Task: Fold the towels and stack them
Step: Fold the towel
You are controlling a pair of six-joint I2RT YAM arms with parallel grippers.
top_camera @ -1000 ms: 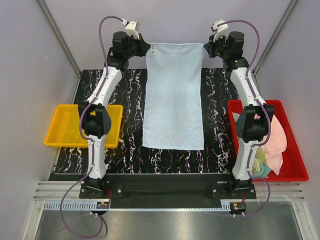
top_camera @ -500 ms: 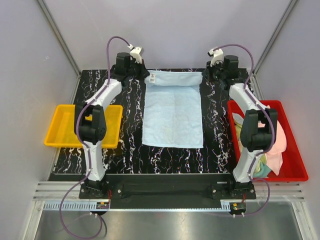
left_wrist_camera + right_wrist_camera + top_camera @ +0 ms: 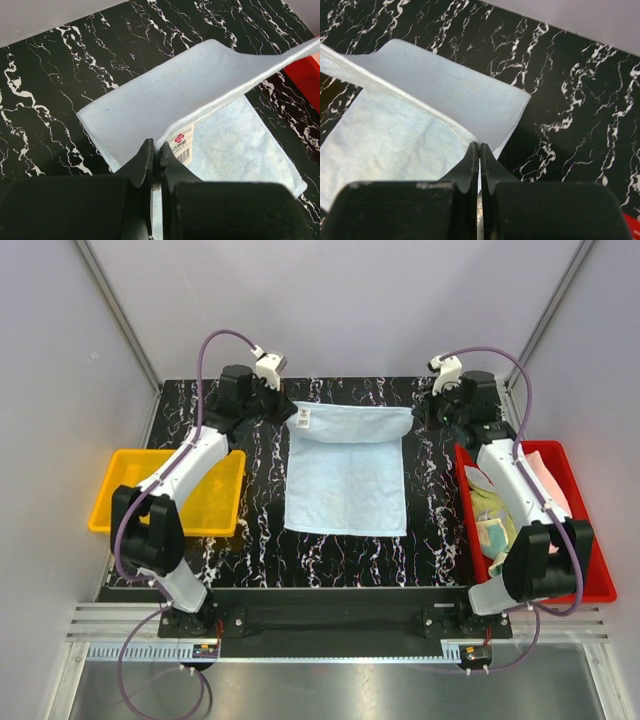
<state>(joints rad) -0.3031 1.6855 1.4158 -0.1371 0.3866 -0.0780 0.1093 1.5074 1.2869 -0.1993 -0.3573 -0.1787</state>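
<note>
A light blue towel (image 3: 347,480) lies spread on the black marbled table, and its far edge is lifted and curls over toward the near side. My left gripper (image 3: 288,412) is shut on the far left corner, next to the white label (image 3: 181,145). My right gripper (image 3: 416,416) is shut on the far right corner. In the left wrist view the jaws (image 3: 156,150) pinch the towel's hem (image 3: 165,95). In the right wrist view the jaws (image 3: 479,147) pinch the raised edge (image 3: 435,90) the same way. More towels, pale pink (image 3: 540,475) and yellow-green (image 3: 490,508), lie bunched in the red tray.
The red tray (image 3: 585,592) stands at the table's right edge under the right arm. A yellow tray (image 3: 115,520) stands at the left edge beside the left arm. Grey walls close in the table at the back and sides.
Both grippers have come down and toward the near side with the towel's far edge. The towel hung stretched up high a second ago; most of it now rests on the table.
</note>
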